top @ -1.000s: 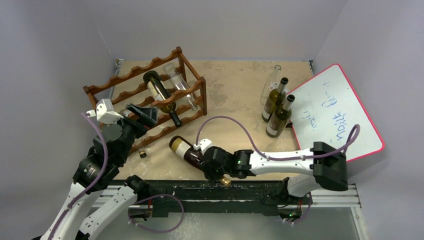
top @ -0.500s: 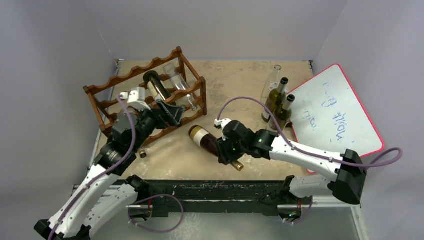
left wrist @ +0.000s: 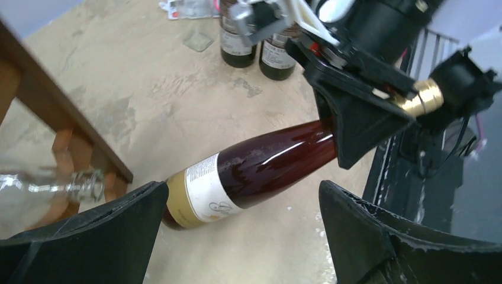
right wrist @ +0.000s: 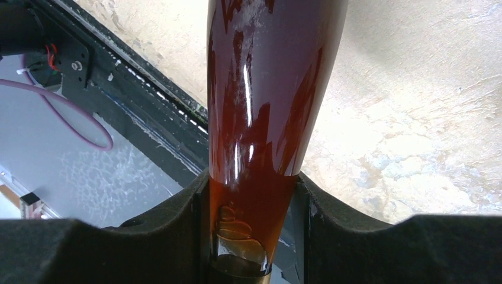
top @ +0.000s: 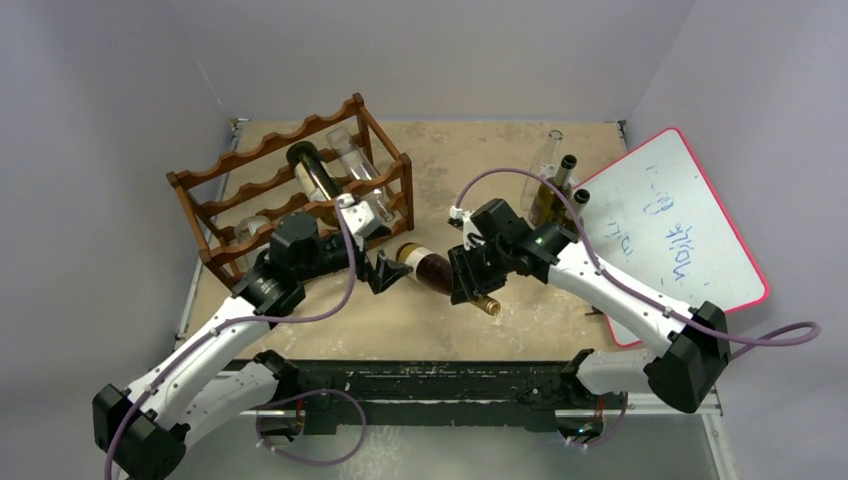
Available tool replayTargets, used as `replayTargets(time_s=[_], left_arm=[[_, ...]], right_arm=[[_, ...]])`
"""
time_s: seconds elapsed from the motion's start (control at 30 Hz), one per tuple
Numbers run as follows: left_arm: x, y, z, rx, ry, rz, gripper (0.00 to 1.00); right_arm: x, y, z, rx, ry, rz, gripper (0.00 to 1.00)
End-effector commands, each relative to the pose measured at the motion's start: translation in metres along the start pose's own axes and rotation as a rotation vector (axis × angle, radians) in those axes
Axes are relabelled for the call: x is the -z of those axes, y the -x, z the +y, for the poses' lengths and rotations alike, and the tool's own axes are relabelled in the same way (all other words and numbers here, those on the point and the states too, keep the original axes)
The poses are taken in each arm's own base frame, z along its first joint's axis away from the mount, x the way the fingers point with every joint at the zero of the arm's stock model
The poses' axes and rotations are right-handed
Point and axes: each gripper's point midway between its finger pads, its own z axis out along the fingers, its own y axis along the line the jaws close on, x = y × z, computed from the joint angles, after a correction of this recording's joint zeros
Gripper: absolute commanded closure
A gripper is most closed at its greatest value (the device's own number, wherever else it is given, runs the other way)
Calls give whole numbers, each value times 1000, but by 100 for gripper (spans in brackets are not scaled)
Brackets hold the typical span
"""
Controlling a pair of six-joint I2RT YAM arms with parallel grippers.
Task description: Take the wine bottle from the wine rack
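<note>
Handover looks like the step in hand: the wine bottle (top: 430,268) hangs tilted above the table (top: 470,160), off the wine rack (top: 255,160) and just in front of it, with the right gripper (top: 466,284) clamped on its neck near the gold cap. The left gripper (top: 384,271) has its jaws spread wide, one either side of the labelled base end, apparently touching nothing. To do it well, the left should close squarely on the thick body before the right lets go, since glossy glass held by one end could slip or tip. Another dark bottle (top: 315,175) lies on the rack.
</note>
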Motion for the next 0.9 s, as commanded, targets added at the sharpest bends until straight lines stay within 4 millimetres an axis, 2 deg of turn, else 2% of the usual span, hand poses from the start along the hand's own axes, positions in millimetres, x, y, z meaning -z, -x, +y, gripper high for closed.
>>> replayTargets(time_s=[0.0,0.17,0.27,0.33,0.5,0.7,0.8,0.87], left_arm=[[-18,6,-15,-340,-160,-27,0],[-49,-35,-27,-473,-225,72,0],[-70,-49,-35,-535,-234,72,0],[-83,-60,-31,-596,-195,108,1],[-103,-60,-28,-642,-140,61,5],[-119,-76,-44,-635,-234,79,8],[-121,-81,-45,-625,-245,89,15],[-120,-82,-45,-611,-243,82,28]], right_arm=[[45,77,51,159,220,-274,100],[51,79,56,186,272,-273,100],[53,79,60,198,297,-274,100],[52,76,62,209,309,-260,100],[53,71,62,222,317,-247,100],[56,70,65,231,338,-260,100],[56,67,65,229,342,-254,100],[57,66,65,228,343,-254,100]])
